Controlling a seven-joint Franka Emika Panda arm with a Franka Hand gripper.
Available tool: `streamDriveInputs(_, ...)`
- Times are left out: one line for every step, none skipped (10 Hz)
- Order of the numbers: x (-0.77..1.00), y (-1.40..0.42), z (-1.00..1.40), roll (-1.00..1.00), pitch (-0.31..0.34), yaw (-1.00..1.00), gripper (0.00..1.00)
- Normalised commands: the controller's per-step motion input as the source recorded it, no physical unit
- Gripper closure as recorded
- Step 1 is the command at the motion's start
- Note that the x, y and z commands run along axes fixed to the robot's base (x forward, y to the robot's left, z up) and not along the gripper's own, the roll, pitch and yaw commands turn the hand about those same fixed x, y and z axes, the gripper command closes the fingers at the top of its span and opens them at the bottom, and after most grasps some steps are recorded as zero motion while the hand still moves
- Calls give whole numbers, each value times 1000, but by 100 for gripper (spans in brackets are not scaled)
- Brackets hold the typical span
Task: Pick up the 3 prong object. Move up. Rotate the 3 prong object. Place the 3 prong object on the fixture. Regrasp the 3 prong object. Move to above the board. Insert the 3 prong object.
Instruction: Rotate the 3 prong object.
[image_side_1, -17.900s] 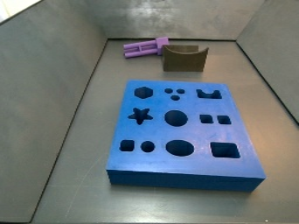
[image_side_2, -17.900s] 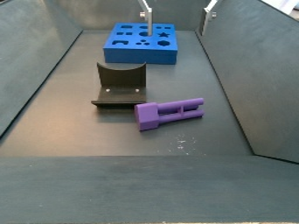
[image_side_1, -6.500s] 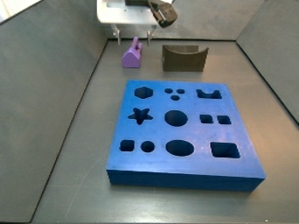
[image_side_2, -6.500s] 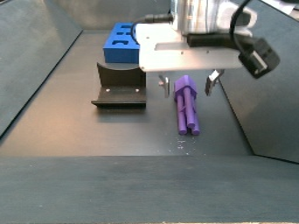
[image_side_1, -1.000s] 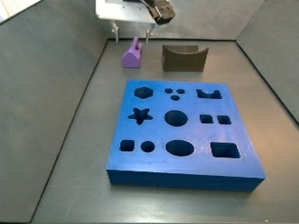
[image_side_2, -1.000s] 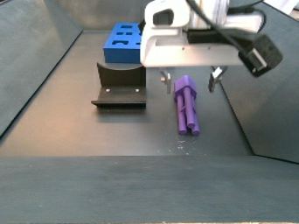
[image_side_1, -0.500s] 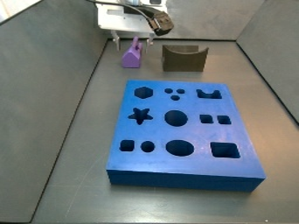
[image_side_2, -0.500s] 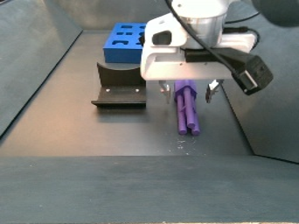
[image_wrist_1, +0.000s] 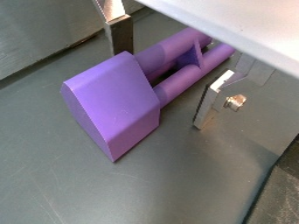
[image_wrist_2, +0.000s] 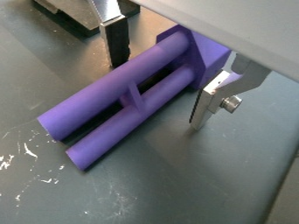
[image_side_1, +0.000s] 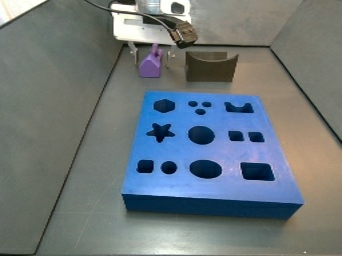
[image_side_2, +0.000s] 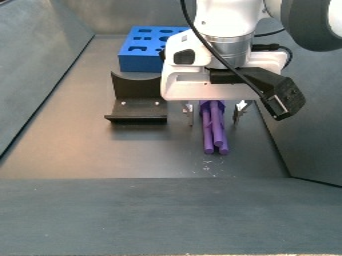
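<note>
The tool (image_wrist_2: 163, 74) is low over the 3 prong object (image_wrist_2: 128, 98), which lies flat on the floor beside the fixture (image_side_2: 136, 97). Its two fingers (image_wrist_1: 214, 99) stand apart, one on each side of the purple piece, not pressing it. The board (image_side_1: 206, 150) is well apart from them

White gripper (image_side_2: 215, 104), silver fingers (image_wrist_2: 215, 99), black cables
</note>
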Motion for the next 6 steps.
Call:
streamDriveInputs(26, -3, -173, 200, -22, 8, 0)
streamDriveInputs(26, -3, -173, 199, -22, 9, 0)
streamDriveInputs(26, -3, -173, 199, -22, 9, 0)
streamDriveInputs(26, -3, -173, 199, -22, 9, 0)
streamDriveInputs(26, -3, -173, 199, -22, 9, 0)
streamDriveInputs(26, -3, -173, 199, -22, 9, 0)
